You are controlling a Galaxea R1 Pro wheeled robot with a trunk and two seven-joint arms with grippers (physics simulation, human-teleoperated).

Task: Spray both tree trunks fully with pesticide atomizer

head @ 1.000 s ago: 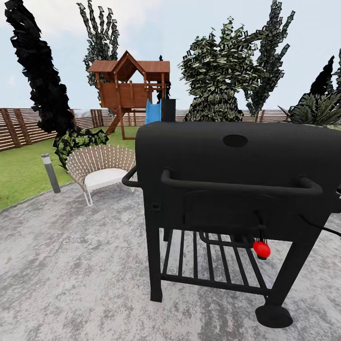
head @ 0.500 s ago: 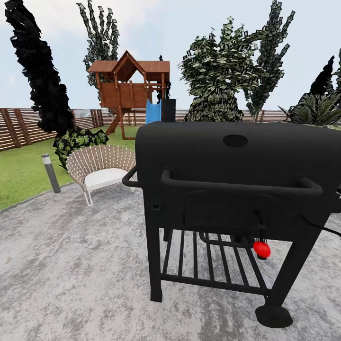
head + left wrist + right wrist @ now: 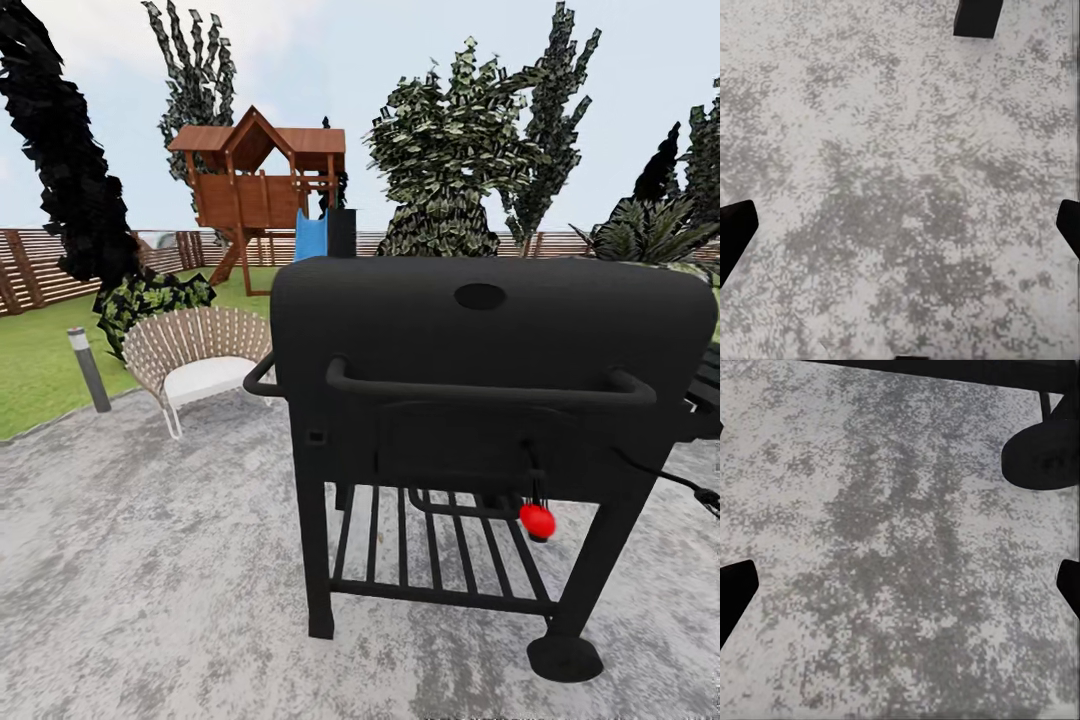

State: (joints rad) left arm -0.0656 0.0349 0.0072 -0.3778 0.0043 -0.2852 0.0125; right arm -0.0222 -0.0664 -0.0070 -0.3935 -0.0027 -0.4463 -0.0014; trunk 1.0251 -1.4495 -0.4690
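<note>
1. Garden lawn (image 3: 40,365) lies at 9 o'clock in the head view, beyond the edge of the grey mottled paving (image 3: 150,560), with the slat fence (image 3: 40,265) ringing it behind.
2. Atomizer: cannot tell where it is (nothing on the paving or grass reads as a small dark bottle); no pale bare trunks can be made out either.
3. Left gripper (image 3: 900,225): its wrist view looks straight down on the paving, with dark fingertips (image 3: 733,232) at opposite edges of the picture, spread wide apart and holding nothing.
4. Right gripper (image 3: 900,585): likewise spread, fingertips (image 3: 735,589) at the two edges, nothing between them but paving; the grill's round black wheel (image 3: 1044,454) sits near one corner of that view.
5. Black grill (image 3: 490,370) stands dead centre to 3 o'clock in the head view, on four legs with a slatted lower shelf, a long bar handle across its front and a red knob (image 3: 537,520) hanging below.
6. Wicker chair (image 3: 195,355) with a white seat stands at 9 to 10 o'clock, just beside the grill's left end.
7. Short grey post (image 3: 88,368) stands at the paving's edge, left of the chair.
8. Wooden playhouse (image 3: 262,190) with a blue slide rises at 11 o'clock on the lawn.
9. Black conifer (image 3: 60,170) leans at 10 o'clock; leafy trees (image 3: 450,160) fill 12 to 1 o'clock.
</note>
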